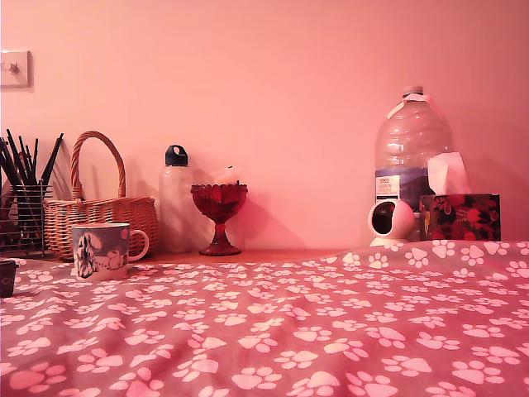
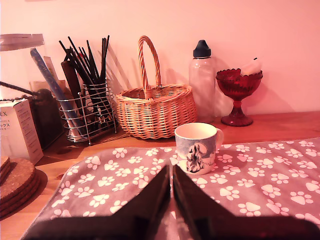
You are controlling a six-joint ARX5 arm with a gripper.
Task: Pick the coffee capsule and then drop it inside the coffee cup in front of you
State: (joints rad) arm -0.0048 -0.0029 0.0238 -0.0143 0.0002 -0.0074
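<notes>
The coffee cup [image 2: 196, 147], a short mug with a grey-blue, white and black picture and a loop handle, stands upright on the paw-print cloth [image 2: 260, 175]. In the exterior view the coffee cup [image 1: 102, 250] is at the left. A small pale candle lies tilted in the bowl of the dark red goblet [image 2: 238, 95]; in the exterior view only the candle's top [image 1: 228, 175] peeks over the goblet's rim. My gripper [image 2: 172, 171] shows only in the wrist view, just short of the cup, its dark fingers pressed together, shut with nothing visible between them.
A wicker basket [image 2: 154, 109], a wire pencil holder [image 2: 86, 112] and a plastic bottle [image 2: 202, 80] line the wall behind the cup. Cork coasters [image 2: 17, 180] and a box [image 2: 19, 131] are nearby. A big water bottle [image 1: 411, 153], a white camera [image 1: 390, 222] and a tissue box [image 1: 459, 217] stand at the exterior view's right.
</notes>
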